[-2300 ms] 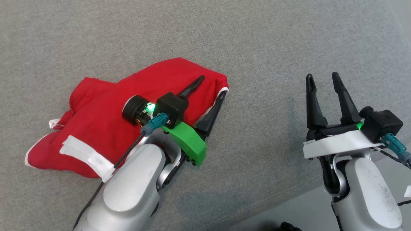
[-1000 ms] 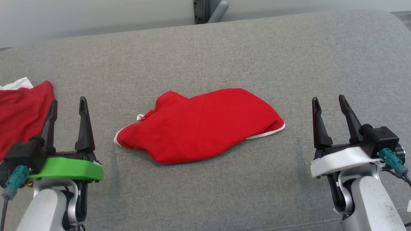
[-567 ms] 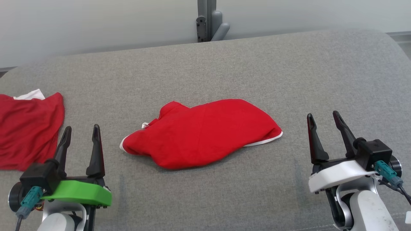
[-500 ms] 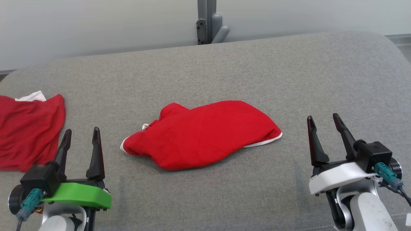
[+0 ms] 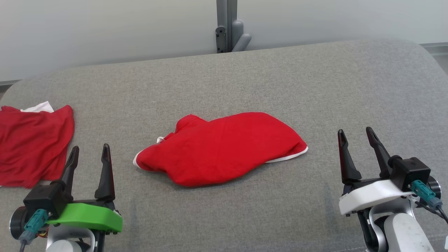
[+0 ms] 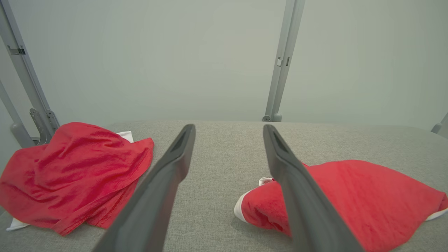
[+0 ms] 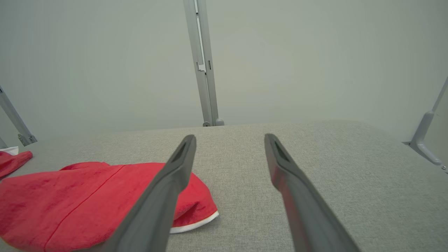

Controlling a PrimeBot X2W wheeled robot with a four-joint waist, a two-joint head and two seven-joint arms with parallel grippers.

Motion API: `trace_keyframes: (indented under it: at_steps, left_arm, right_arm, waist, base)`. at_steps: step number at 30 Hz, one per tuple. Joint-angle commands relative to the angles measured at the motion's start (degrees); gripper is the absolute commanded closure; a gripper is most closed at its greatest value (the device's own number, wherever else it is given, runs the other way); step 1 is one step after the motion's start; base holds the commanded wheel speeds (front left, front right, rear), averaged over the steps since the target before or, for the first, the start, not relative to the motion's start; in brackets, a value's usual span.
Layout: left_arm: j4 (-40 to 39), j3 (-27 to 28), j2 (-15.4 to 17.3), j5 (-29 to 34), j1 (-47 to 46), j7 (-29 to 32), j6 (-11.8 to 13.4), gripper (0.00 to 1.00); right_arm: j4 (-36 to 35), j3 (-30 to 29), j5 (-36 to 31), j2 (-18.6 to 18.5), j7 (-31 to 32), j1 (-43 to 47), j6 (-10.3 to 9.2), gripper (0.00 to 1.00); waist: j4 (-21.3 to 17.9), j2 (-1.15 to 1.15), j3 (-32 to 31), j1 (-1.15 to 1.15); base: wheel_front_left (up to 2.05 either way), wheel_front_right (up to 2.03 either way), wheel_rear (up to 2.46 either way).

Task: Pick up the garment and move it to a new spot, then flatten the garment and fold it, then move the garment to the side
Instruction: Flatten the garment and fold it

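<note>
Garment point(image 5: 224, 147) is seen lying as a compact red bundle with a white hem in the middle of the grey padded surface point(image 5: 245, 80), touched by nothing. Left gripper point(image 5: 90, 148) is parked at lower left, fingers spread and empty. In the frame from a couple of seconds back it is shown down on the garment's right edge, so contact is judged released and the arm pulled back. Right gripper point(image 5: 354, 131) is parked at lower right, also spread and empty, its pose much as before. Both are kept well apart from the garment, one on each side. Whole head picture is shifted against the earlier frames, with wall and metal post point(image 5: 226, 24) now shown at the top; that is read as camera lift, not garment motion. Second red cloth point(image 5: 33, 145) is seen crumpled at the far left, near the left fingers. Fold is judged still to be done. Move to the side is judged the last step left, after flattening and folding, since the bundle is not yet off centre, and a fresh grasp is needed for it
</note>
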Motion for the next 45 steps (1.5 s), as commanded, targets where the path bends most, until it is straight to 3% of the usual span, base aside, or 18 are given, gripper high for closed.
trace_keyframes:
  at_steps: [1, 16, 25, 32, 40, 42, 43, 45]
  left_arm:
    - [0.1, 0.1, 0.4, 0.0, 0.5, 0.1, 0.2, 0.0]
    - [0.1, -0.5, 0.8, 0.5, -1.3, -0.1, 0.6, 0.0]
    - [0.5, -1.6, -0.4, 1.7, -5.6, -0.8, -0.1, 0.0]
    - [2.1, -2.9, -2.8, 2.1, -9.8, -2.2, -1.3, 0.0]
    - [5.1, -3.4, -4.6, 2.2, -12.5, -3.2, -2.9, 0.0]
    - [5.8, -3.3, -4.8, 2.1, -13.0, -3.5, -3.4, 0.0]
    - [6.2, -3.2, -4.9, 2.2, -13.2, -3.6, -3.6, 0.0]
    - [6.7, -3.1, -5.2, 2.3, -13.4, -3.7, -3.8, 0.0]
  right_arm:
    - [-0.1, -0.1, 0.3, -0.1, 0.1, 0.4, 0.0, 0.0]
    - [0.6, 1.9, -0.4, -0.1, 0.3, -1.3, 0.0, 0.0]
    - [4.3, 16.6, -3.3, -0.5, 2.9, -6.3, 0.0, 0.0]
    - [12.5, 33.4, -4.0, -2.4, 4.9, -13.1, -0.01, 0.0]
    - [22.8, 39.8, -8.9, -3.3, 5.9, -20.6, -0.01, 0.0]
    - [24.4, 39.7, -9.0, -2.7, 5.6, -21.9, -0.01, 0.93]
    - [25.0, 39.8, -8.6, -2.5, 5.6, -22.5, -0.01, 1.0]
    - [25.5, 40.1, -7.8, -2.2, 5.2, -23.8, -0.01, 1.0]
  waist:
    - [0.1, 0.0, 0.0, 0.0]
    - [0.7, 0.0, 1.1, 0.0]
    - [3.3, 0.0, 5.8, 0.0]
    - [6.0, 0.0, 10.6, 0.0]
    - [7.3, 0.0, 12.6, 0.0]
    - [7.3, 0.0, 12.8, 0.0]
    - [7.3, 0.0, 12.8, 0.0]
    - [7.2, 0.0, 12.8, 0.0]
  base:
    - [0.0, 0.0, 0.0]
    - [0.0, 0.0, 0.0]
    - [0.0, 0.0, 0.0]
    - [0.0, 0.0, 0.0]
    - [0.0, 0.0, 0.0]
    - [0.0, 0.0, 0.0]
    - [0.0, 0.0, 0.0]
    - [0.0, 0.0, 0.0]
